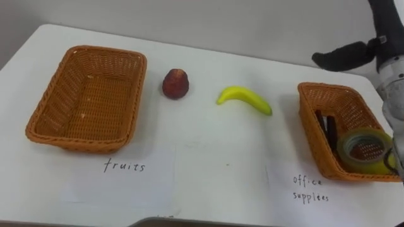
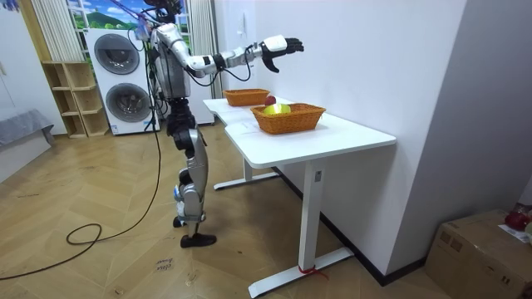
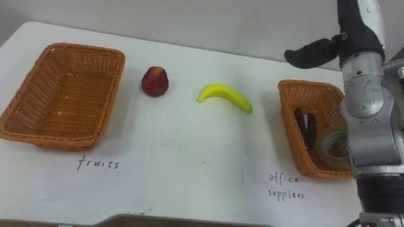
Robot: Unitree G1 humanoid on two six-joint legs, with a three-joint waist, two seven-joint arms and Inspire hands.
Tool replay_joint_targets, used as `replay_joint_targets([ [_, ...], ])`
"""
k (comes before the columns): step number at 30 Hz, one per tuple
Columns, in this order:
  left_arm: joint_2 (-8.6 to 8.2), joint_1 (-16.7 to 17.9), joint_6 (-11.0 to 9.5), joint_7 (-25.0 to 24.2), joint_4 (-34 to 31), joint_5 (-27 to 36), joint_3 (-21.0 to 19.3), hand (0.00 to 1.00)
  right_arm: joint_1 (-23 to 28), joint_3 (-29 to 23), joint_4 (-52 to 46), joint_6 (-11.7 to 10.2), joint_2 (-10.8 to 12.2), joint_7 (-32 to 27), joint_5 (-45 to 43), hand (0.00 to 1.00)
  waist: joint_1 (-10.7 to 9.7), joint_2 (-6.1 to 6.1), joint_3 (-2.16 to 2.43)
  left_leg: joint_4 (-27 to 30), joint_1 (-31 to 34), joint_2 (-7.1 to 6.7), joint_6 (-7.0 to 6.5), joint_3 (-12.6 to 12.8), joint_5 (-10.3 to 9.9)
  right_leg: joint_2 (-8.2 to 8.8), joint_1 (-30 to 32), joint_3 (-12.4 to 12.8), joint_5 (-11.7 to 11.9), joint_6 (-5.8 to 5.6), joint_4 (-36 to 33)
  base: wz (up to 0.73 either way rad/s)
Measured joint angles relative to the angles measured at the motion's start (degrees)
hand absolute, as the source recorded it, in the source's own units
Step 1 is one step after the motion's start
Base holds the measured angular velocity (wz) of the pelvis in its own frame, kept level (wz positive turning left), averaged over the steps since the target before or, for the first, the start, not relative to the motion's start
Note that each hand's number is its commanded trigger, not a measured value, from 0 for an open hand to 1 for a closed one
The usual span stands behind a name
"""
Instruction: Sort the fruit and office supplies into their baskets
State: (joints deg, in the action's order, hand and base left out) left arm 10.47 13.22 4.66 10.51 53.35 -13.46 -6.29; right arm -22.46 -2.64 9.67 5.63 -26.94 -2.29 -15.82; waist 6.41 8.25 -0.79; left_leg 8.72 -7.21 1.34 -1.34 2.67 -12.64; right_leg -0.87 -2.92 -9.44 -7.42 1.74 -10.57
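Note:
On the white table (image 1: 208, 157) a red fruit (image 1: 175, 84) and a yellow banana (image 1: 245, 98) lie between two wicker baskets. The big left basket (image 1: 82, 144) holds nothing. The smaller right basket (image 1: 311, 129) contains a roll of yellowish tape (image 1: 365, 150) and a dark office item (image 1: 327, 129). My right hand (image 1: 344, 57) hovers high above the far rim of the right basket, open, fingers stretched towards the wall, holding nothing. In the room view that hand (image 2: 281, 47) is raised over the table, and I stand at the table's long side.
A handwritten paper label (image 1: 125, 166) lies before the left basket, another (image 1: 309, 189) before the right one. The wall runs close behind the table. In the room view, washing machines (image 2: 116, 83) and a shelf (image 2: 71, 100) stand behind me, and a cardboard box (image 2: 482, 249) sits on the floor.

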Motion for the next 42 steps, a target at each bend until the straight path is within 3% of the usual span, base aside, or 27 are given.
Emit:
replay_joint_targets([
  [11, 0.12, 1.32, 0.05, -0.92, -0.05, -2.45, 0.97, 0.00, 0.00, 1.93, 0.49, -1.07, 0.02, -0.09, -2.24, 0.00, 1.97, -0.85, 0.04, 0.77, 1.47, -0.11, -0.01, -1.06, 0.02, 0.50, 0.27, -1.59, 0.00, 0.00, 0.12, 0.07],
  [18, 0.48, 0.34, 0.71, 0.41, 1.92, -2.35, 3.24, 0.00, 0.00, 8.45, 2.90, -1.52, 0.05, -1.60, -3.07, 0.00, 3.17, -1.01, 0.16, 1.03, 2.75, -0.17, 0.02, -0.76, 0.09, 0.72, 1.47, -1.59, 0.04, 0.06, -0.08, -0.02],
  [24, 0.28, -0.37, 0.78, 2.75, 1.95, -1.83, 4.74, 0.00, 0.00, 10.68, 5.59, -1.94, 0.26, -1.60, -4.17, 0.00, 3.44, -1.02, 0.16, 1.30, 3.03, -0.18, 0.03, -0.91, 0.10, 0.79, 1.75, -1.87, 0.04, 0.07, -0.06, 0.01],
  [35, 0.25, -1.37, 1.37, 2.31, 2.78, -1.78, 5.45, 0.00, 0.01, 13.32, 8.22, -1.89, 0.64, -0.43, -5.08, 0.00, 3.37, -1.44, 0.06, 1.56, 3.64, -0.21, 0.03, -1.10, 0.11, 0.88, 2.06, -2.37, 0.04, 0.07, 0.16, 0.01],
  [42, 0.36, -2.20, 1.37, 2.23, 2.28, -1.72, 5.97, 0.00, -0.13, 13.95, 12.28, -1.83, 0.91, 0.67, -4.98, 0.00, 3.83, -1.50, 0.38, 1.65, 4.88, -0.18, 0.06, -1.24, 0.13, 1.15, 2.99, -3.06, 0.05, 0.07, -0.05, 0.03],
])
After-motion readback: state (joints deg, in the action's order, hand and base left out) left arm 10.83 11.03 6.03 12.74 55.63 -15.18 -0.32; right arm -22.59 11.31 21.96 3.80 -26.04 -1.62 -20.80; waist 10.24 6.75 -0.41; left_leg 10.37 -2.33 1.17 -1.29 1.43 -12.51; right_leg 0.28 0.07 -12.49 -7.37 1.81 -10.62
